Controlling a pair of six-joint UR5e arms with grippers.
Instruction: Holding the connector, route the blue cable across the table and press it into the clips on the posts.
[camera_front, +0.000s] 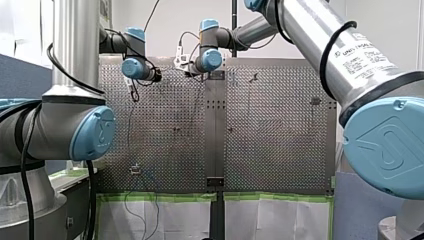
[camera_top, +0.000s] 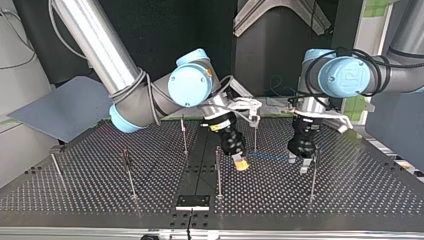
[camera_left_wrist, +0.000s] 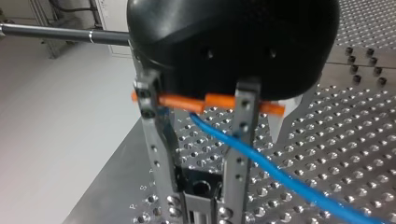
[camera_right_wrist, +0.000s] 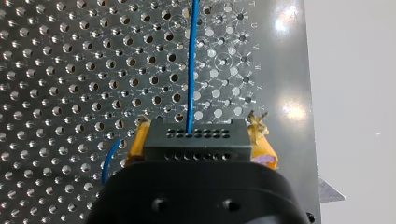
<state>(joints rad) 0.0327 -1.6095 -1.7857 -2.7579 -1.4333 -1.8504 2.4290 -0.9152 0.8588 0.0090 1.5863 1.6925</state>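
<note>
Across the top view's middle, my right gripper (camera_top: 242, 163) is clamped on the connector (camera_right_wrist: 194, 137). The blue cable (camera_top: 270, 156) runs toward three o'clock and threads my left gripper (camera_top: 298, 164), whose metal fingers (camera_left_wrist: 156, 149) are apart. The nearest post (camera_top: 255, 137) stands at twelve o'clock of that span.

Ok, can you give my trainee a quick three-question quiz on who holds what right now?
1. Pick one: what is my right gripper clamped on?
A) a post
B) the black connector
C) nothing
2. True or false: in the top view, the blue cable runs between my right gripper and my left gripper.
3. Fill in: in the right wrist view, the pads either side of the connector are ____ in colour.

Key: 1 B; 2 true; 3 yellow.
</note>
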